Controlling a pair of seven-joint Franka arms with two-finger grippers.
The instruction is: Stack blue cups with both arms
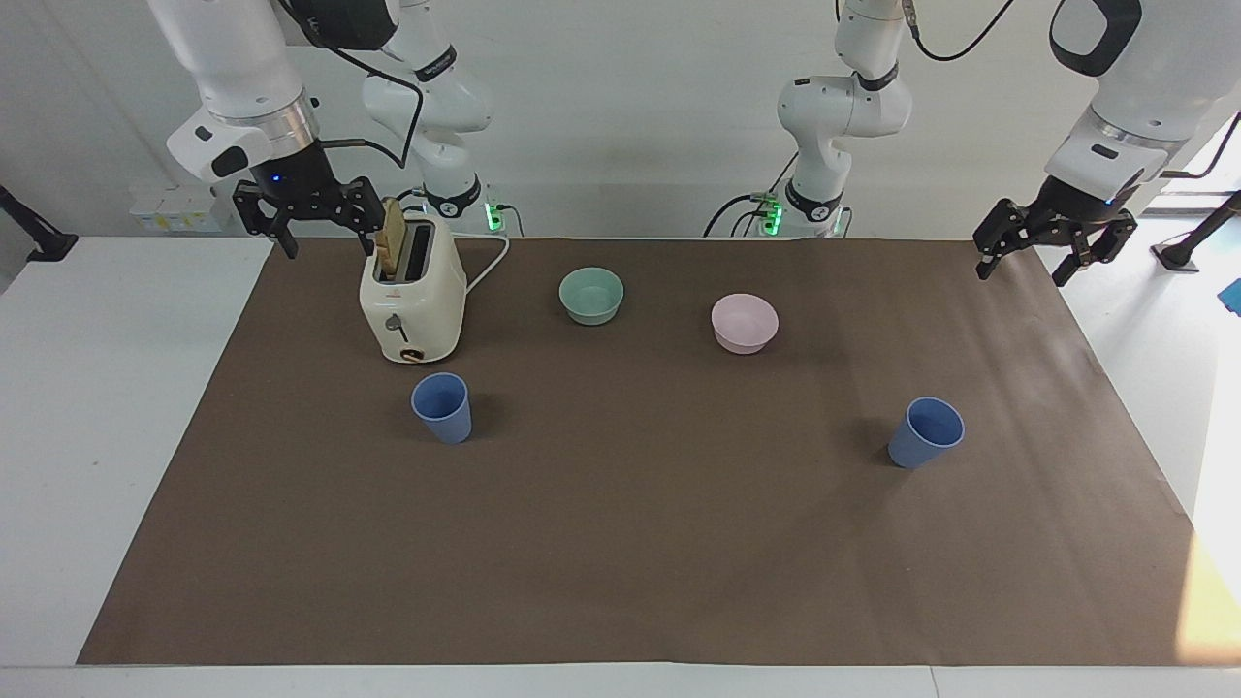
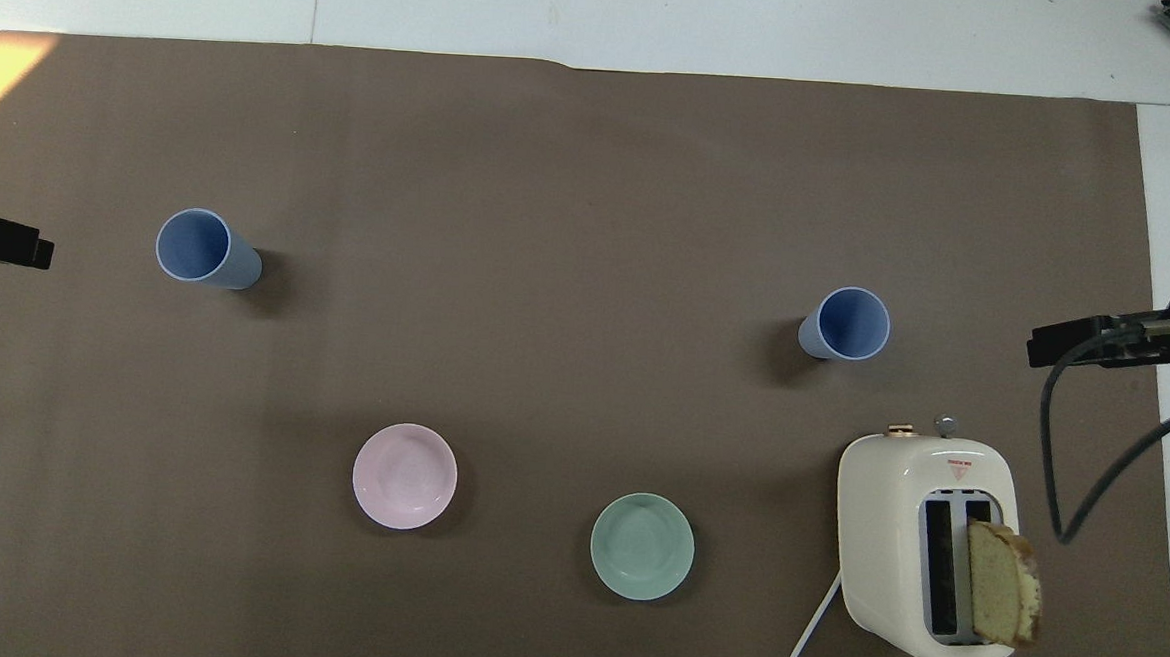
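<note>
I work in a robotics lab: a white table point(image 1: 116, 407) under a brown paper sheet point(image 1: 630, 543), bare white walls, cabled arm bases with green lights.

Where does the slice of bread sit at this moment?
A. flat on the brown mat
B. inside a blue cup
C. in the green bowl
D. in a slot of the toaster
D: the slice of bread stands upright in a slot of the toaster, sticking out above its top.
</note>
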